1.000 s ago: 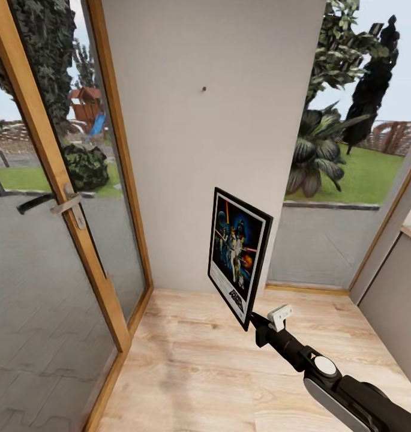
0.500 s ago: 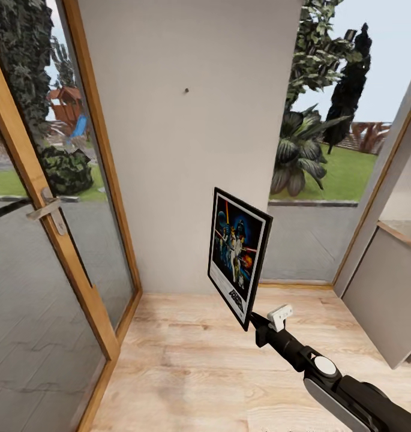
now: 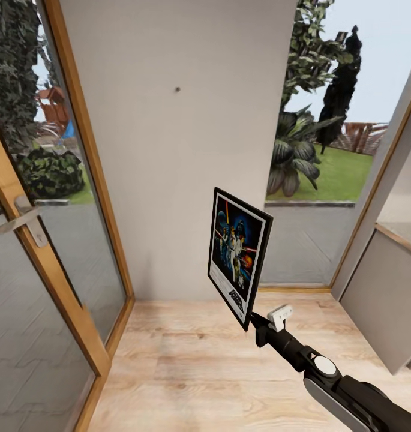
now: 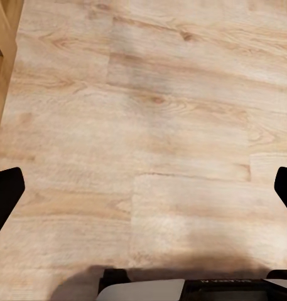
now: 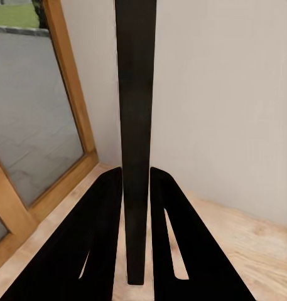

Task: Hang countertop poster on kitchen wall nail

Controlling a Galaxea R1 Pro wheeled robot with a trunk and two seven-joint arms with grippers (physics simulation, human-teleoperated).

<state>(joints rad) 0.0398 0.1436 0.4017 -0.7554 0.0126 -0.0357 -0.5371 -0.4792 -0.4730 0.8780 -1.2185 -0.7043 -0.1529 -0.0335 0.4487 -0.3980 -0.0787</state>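
Wall panel (image 3: 187, 150) between the two glazed openings faces me; since a second ago the whole head view has slid left, so I read that as my base or head turning right, not anything in the room moving. The wood-framed glass door (image 3: 43, 240) now sits further toward the left edge of the view, and more of the grey cabinet side (image 3: 379, 300) shows at right.

Plank floor (image 3: 187, 360) below; the left wrist view looks straight down on it.

Poster (image 3: 238, 255) is off the worktop and held in the air in front of the wall, upright, tilted slightly. Its place relative to my arm is unchanged.

Right gripper (image 3: 253, 321) is pinching the poster's lower corner; the right wrist view shows both fingers (image 5: 105, 238) against the frame edge (image 5: 135, 125). Left gripper (image 4: 143, 188): fingertips far apart, nothing between them.

Nail (image 3: 177, 90) high on the panel, well above the poster's top. It is probably the hanging point, though tiny here. Judgement: approach nearly lined up; raising the poster remains.
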